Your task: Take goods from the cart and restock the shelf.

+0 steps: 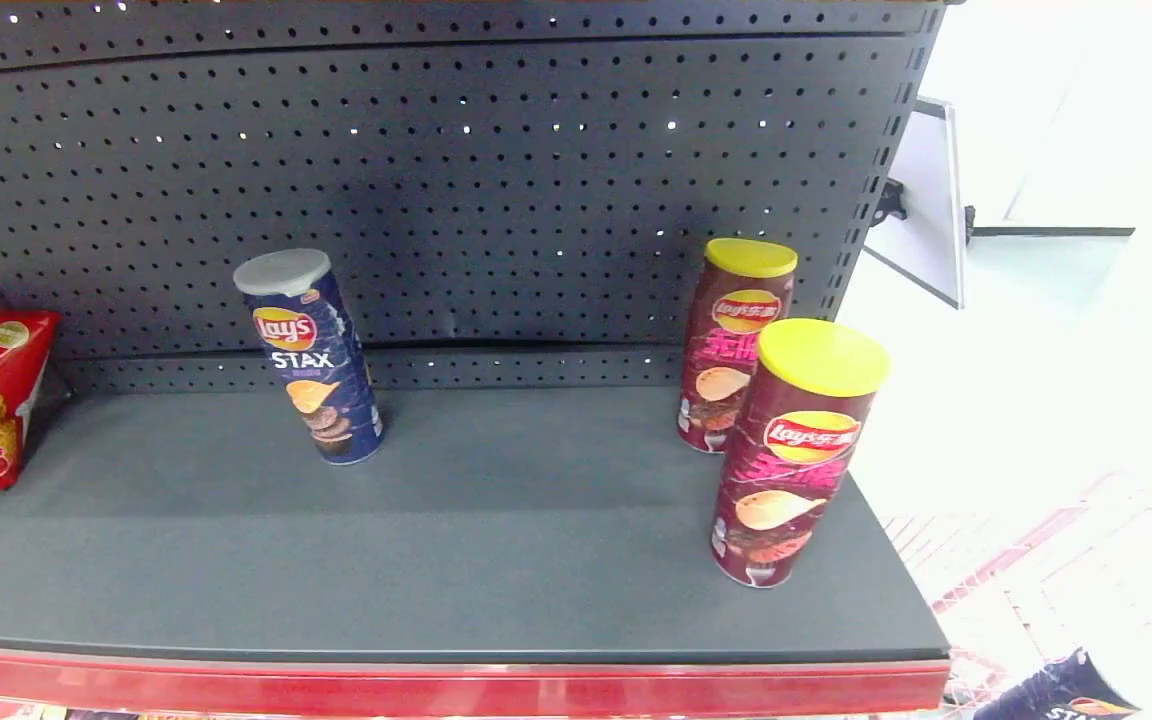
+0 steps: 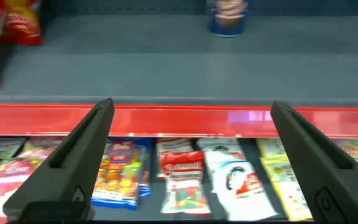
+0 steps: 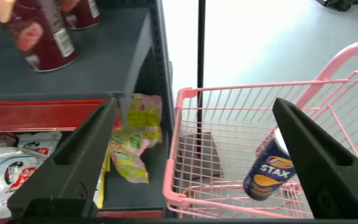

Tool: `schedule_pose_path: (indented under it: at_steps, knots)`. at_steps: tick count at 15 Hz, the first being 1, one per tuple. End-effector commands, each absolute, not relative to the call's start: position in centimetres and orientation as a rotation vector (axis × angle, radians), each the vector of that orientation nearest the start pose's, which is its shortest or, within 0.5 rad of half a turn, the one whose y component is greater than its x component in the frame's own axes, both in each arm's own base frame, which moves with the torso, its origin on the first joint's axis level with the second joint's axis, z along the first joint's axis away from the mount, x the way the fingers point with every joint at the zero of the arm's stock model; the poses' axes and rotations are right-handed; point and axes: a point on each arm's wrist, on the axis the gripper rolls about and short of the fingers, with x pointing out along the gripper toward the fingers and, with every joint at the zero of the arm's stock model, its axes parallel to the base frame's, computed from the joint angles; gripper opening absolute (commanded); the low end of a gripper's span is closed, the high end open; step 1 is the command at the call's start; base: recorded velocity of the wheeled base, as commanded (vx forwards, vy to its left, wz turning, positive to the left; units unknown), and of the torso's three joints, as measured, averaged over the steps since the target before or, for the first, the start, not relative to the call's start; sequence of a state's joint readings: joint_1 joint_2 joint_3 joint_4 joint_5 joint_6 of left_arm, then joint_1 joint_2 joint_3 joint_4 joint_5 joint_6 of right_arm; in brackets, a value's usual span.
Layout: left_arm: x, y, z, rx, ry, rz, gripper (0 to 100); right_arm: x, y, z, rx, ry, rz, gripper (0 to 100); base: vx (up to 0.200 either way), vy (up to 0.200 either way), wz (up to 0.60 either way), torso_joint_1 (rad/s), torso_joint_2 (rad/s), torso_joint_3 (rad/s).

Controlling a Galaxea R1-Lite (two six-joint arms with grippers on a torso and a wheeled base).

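Fingers (image 2: 73, 165) of my left gripper (image 2: 191, 104) stood wide apart with nothing between them, hanging just in front of the red front edge (image 2: 179, 118) of the shelf (image 2: 166, 68). Beyond their tips stretched the grey shelf board. Far past them, toward the back, I could see the foot of an upright blue can (image 2: 227, 22). Below the shelf, between the two fingers, lay rows of snack packets (image 2: 179, 177) on the lower level.

My right gripper (image 3: 194, 102) was likewise spread open and empty. Beyond its fingertips sat the pink wire cart (image 3: 260, 93), and a second blue can (image 3: 269, 171) leaned tilted inside it. Past the other finger, at the end of the shelf, the nearer maroon can (image 3: 45, 40) stood in front of the farther maroon can (image 3: 82, 14). A yellow-green packet (image 3: 135, 134) lay below that shelf end, beside the cart.
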State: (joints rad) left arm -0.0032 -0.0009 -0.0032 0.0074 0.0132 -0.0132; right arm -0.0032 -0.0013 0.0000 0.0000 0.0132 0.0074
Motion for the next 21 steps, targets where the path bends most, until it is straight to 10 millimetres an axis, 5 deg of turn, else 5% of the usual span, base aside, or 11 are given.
schedule_pose_path:
  at_steps: [1, 14, 21]
  knots:
    - [-2.30, 0.04, 7.55, -0.014, 0.005, 0.011, 100, -2.28, 0.04, 7.55, 0.006, 0.000, 0.012, 100, 0.000, -0.200, 0.00, 0.007, -0.01, 0.007]
    - [-2.30, 0.04, 7.55, -0.014, 0.005, 0.011, 100, -2.28, 0.04, 7.55, 0.006, 0.000, 0.012, 100, 0.000, -0.200, 0.00, 0.003, 0.00, 0.001]
    - [-2.30, 0.04, 7.55, -0.014, 0.005, 0.011, 100, -2.28, 0.04, 7.55, 0.008, 0.000, 0.014, 100, 0.000, 0.000, 0.00, -0.024, 0.06, 0.033]
